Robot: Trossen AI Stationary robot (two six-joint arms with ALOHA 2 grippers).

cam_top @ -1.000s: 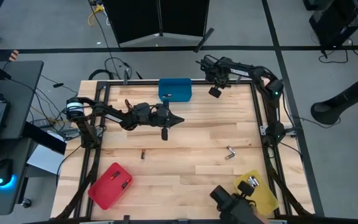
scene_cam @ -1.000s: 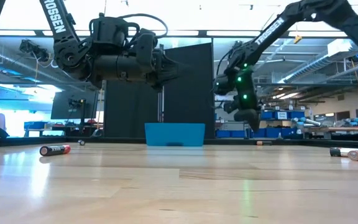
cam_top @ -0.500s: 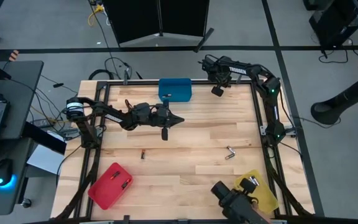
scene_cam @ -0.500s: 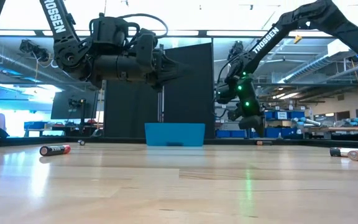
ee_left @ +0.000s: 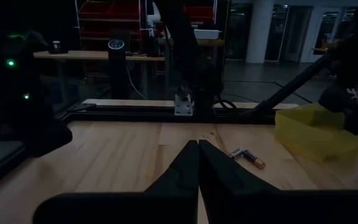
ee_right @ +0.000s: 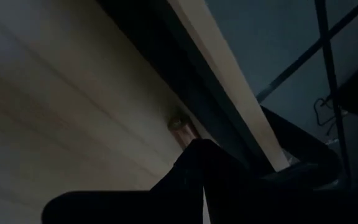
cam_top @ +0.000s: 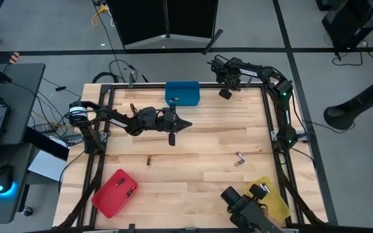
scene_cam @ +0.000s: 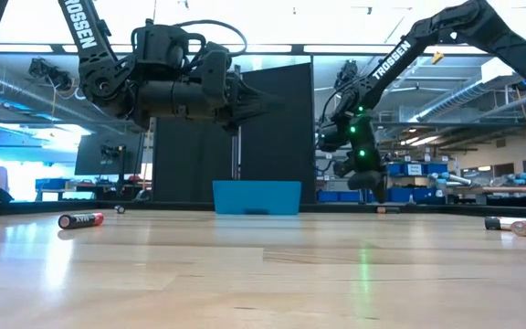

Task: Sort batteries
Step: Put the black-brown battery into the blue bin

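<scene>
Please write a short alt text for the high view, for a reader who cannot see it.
Seen from above, a wooden table holds loose batteries among a blue bin, a red bin and a yellow bin. The left gripper is shut mid-table; the right gripper is shut at the far edge.

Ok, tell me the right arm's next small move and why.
Probably open the jaws and ease down over the battery at the table's far rail. The right gripper hovers there shut and empty, with that battery just past its tips. The left gripper waits mid-table.
</scene>
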